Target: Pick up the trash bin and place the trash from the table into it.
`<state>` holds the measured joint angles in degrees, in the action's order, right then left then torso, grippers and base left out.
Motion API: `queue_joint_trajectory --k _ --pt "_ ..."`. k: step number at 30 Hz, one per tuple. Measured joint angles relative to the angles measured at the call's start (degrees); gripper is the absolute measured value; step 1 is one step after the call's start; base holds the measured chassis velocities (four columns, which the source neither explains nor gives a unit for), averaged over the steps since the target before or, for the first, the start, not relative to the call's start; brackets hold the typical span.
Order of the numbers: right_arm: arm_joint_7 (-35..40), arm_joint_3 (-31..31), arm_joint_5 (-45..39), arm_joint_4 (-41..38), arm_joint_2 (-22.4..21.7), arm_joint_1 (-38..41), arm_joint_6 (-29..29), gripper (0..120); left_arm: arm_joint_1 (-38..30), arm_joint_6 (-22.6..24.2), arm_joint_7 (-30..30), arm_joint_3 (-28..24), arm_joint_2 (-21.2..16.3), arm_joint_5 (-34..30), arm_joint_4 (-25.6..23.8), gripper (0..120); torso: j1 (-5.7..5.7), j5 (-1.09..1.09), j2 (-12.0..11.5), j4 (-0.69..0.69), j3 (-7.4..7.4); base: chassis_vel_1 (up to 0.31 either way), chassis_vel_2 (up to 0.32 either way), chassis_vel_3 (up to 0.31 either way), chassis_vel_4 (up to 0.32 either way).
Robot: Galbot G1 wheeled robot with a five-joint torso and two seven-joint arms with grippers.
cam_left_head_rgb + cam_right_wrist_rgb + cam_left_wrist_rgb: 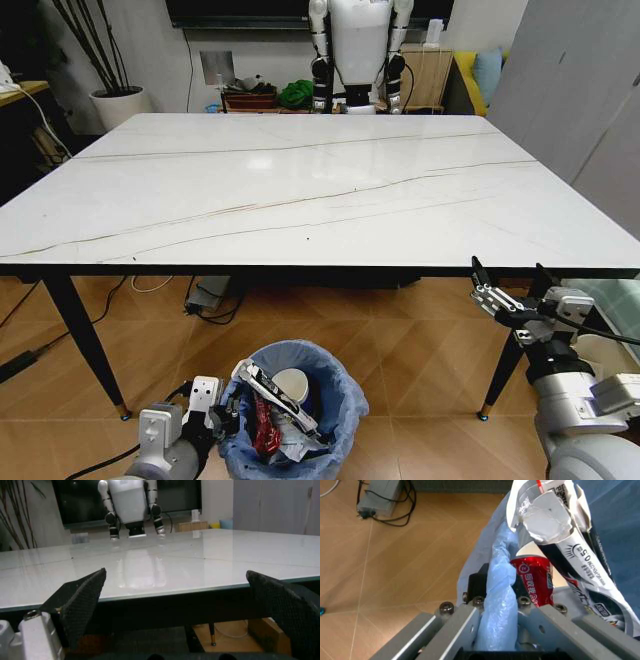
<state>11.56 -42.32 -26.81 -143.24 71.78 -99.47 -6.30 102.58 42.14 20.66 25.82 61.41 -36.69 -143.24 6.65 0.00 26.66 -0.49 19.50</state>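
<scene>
The trash bin (342, 388), lined with a crinkly light-blue bag, is low over the wooden floor in front of the table (300, 190). My left gripper (228, 410) is shut on its rim; the left wrist view shows the bag's blue edge (500, 603) pinched in the left gripper (497, 609). Inside the bin lie trash pieces: a crushed red can (535, 579), a black-and-white stick wrapper (580, 562) and a white cup (291, 385). My right gripper (508, 270) is open and holds nothing, just below the table's front right edge (175, 592).
A white humanoid robot (358, 50) stands beyond the table's far edge. A white plant pot (118, 105) is at the back left. Cables and a grey power brick (379, 498) lie on the floor under the table. Black table legs (85, 340) flank the bin.
</scene>
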Motion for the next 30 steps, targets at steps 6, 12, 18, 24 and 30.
queue_joint_trajectory --k 6,12,18,24,30 --pt "-0.08 0.42 -0.15 0.0 0.49 -0.07 1.47 100 -0.25 0.0 -0.04 -0.05 0.0 0.0 0.0 0 -0.53 0.0 -1.52 0.0 -0.98 0.0 0.0 0.0 0.0" --pt "-0.2 0.72 -0.04 0.0 0.77 -0.31 1.79 100 -0.32 0.0 -0.06 -0.21 0.07 0.05 0.0 0 -1.13 0.0 -3.06 0.0 -1.93 0.0 0.0 0.0 0.0" --pt "-0.24 0.85 0.14 0.0 0.91 -0.3 1.83 100 -0.31 0.0 -0.07 -0.15 0.06 0.06 0.0 0 -1.52 0.0 -4.15 0.0 -2.62 0.0 0.0 0.0 0.0" --pt "-0.26 0.97 0.31 0.0 1.07 -0.31 1.87 100 -0.49 0.0 -0.12 -0.16 0.03 0.07 0.0 0 -2.08 0.0 -5.68 0.0 -3.6 0.0 0.0 0.0 0.0" --pt "-0.27 1.4 0.56 0.0 1.2 -0.32 1.89 100 -0.44 0.0 -0.13 -0.18 0.02 0.07 0.0 0 -2.51 0.0 -6.87 0.0 -4.37 0.0 0.0 0.0 0.0"
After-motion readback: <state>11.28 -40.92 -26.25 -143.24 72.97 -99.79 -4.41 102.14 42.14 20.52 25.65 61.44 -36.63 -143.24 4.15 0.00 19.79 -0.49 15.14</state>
